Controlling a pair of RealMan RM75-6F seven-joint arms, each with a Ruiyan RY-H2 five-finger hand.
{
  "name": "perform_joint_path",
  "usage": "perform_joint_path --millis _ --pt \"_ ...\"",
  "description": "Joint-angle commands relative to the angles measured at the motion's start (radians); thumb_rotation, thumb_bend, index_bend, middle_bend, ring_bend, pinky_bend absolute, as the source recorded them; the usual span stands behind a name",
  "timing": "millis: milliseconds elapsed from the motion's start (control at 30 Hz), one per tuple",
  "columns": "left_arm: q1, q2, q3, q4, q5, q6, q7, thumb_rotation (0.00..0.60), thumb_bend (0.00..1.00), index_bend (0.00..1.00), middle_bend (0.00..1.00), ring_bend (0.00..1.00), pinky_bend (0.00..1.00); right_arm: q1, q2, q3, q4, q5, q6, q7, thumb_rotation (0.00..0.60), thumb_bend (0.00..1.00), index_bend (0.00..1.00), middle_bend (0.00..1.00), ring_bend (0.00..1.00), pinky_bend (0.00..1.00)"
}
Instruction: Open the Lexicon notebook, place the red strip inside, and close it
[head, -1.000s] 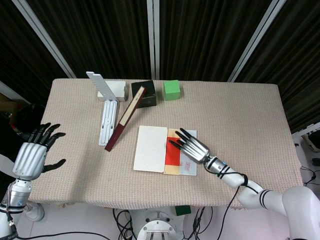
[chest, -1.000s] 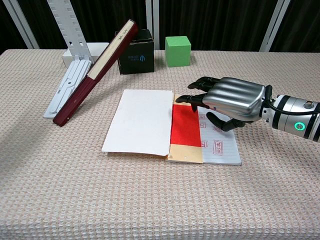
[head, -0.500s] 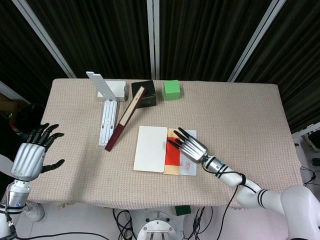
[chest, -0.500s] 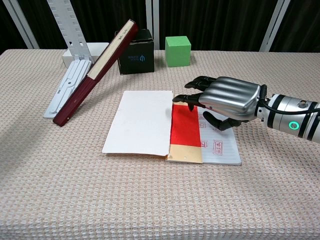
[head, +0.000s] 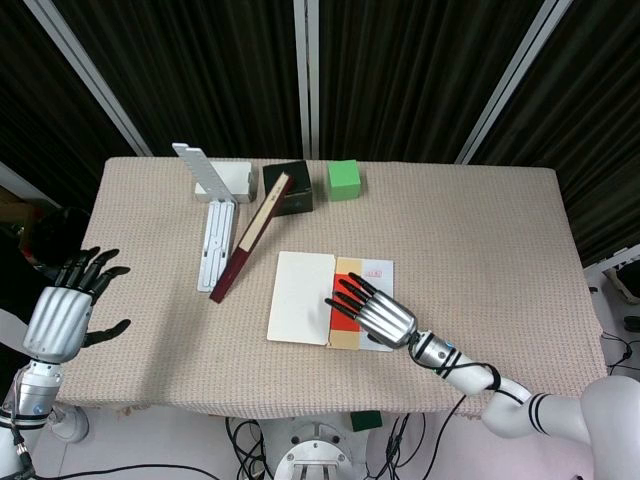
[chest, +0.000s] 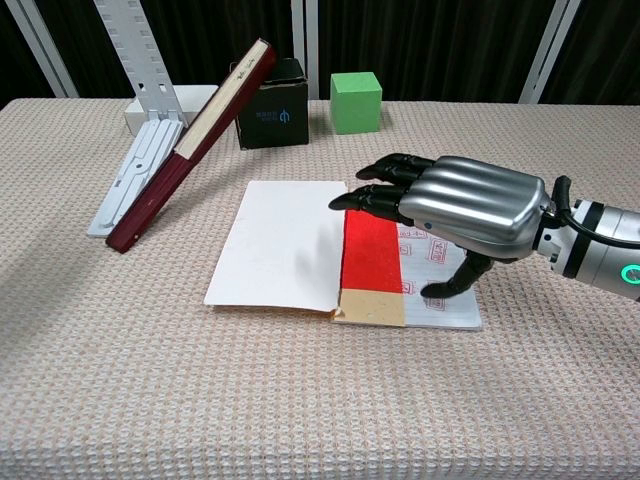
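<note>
Landmark: notebook, lying open mid-table. Strip lies on its open page, right of the flipped cover. Right hand is over the strip and right page. Behind-left of notebook: book leaning on box; cube behind; rack far left. Left hand off the table's left edge.

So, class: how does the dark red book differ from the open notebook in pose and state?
The dark red book is shut; the notebook lies open. The book tilts up, leaning on the black box; the notebook lies flat on the table. The notebook holds a red strip; the book shows none. Both are on the table.
</note>
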Motion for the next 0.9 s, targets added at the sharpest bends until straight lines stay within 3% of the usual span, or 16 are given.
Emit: perform_joint_path --millis 33,667,900 --pt "0.001 0.003 0.0 -0.007 0.003 0.003 0.007 0.6 0.02 0.27 0.13 0.08 0.12 -0.01 0.003 -0.011 -0.04 -0.01 0.001 0.006 0.6 0.0 0.0 0.0 0.0 0.0" --pt "0.016 0.01 0.007 -0.009 0.005 0.015 0.005 0.6 0.02 0.27 0.13 0.08 0.12 0.047 -0.1 0.049 0.007 0.012 -0.08 0.034 0.6 0.0 0.0 0.0 0.0 0.0" --pt "0.02 0.01 0.007 0.0 0.003 0.019 -0.003 0.6 0.02 0.27 0.13 0.08 0.12 0.056 -0.104 0.044 0.01 0.001 -0.079 0.05 0.6 0.0 0.0 0.0 0.0 0.0"
